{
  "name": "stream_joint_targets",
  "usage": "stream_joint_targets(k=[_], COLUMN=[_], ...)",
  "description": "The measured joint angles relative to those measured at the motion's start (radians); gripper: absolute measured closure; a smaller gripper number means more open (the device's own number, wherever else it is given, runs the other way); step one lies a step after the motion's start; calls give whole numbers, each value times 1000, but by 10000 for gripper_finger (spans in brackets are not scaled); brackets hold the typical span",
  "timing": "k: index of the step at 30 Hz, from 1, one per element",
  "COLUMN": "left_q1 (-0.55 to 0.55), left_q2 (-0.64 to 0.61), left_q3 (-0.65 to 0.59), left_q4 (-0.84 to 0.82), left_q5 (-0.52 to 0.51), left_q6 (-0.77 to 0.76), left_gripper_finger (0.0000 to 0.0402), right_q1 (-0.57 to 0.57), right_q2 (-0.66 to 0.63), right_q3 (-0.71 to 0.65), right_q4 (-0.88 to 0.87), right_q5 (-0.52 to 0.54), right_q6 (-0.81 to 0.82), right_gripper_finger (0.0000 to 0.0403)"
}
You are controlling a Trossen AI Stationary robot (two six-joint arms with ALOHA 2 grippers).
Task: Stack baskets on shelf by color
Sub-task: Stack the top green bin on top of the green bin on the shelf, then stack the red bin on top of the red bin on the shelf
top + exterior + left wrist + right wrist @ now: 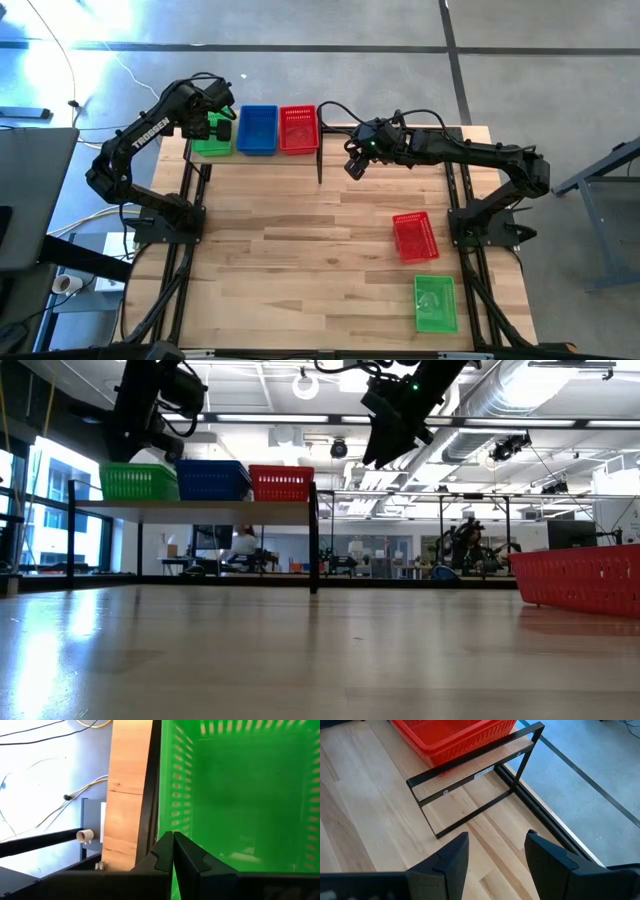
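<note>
I see three stacks on the shelf (262, 155); red basket (414, 237), green basket (435, 303) remain. Left gripper (173, 851) pinched empty over green stack (212, 140); right gripper (495, 854) part open.

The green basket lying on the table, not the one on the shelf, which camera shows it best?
The high view: the green basket lies in full sight near the table's front right corner, beside a red basket. The low view shows only that red basket; both wrist views miss it, the left seeing the shelf's green one.
</note>
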Motion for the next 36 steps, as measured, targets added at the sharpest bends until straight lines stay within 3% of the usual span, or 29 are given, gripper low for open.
stream_joint_targets(k=[19, 28, 36], left_q1=[-51, -86, -134], left_q2=[-41, -113, -221], left_q3=[0, 0, 0], left_q4=[1, 31, 120], left_q5=[26, 8, 154], left_q6=[19, 182, 399], left_gripper_finger=[401, 401, 401], right_q1=[0, 21, 78], right_q2=[0, 0, 0], right_q3=[0, 0, 0], right_q4=[0, -76, -245], right_q5=[0, -54, -147], right_q6=[4, 266, 555], right_gripper_finger=[226, 226, 226])
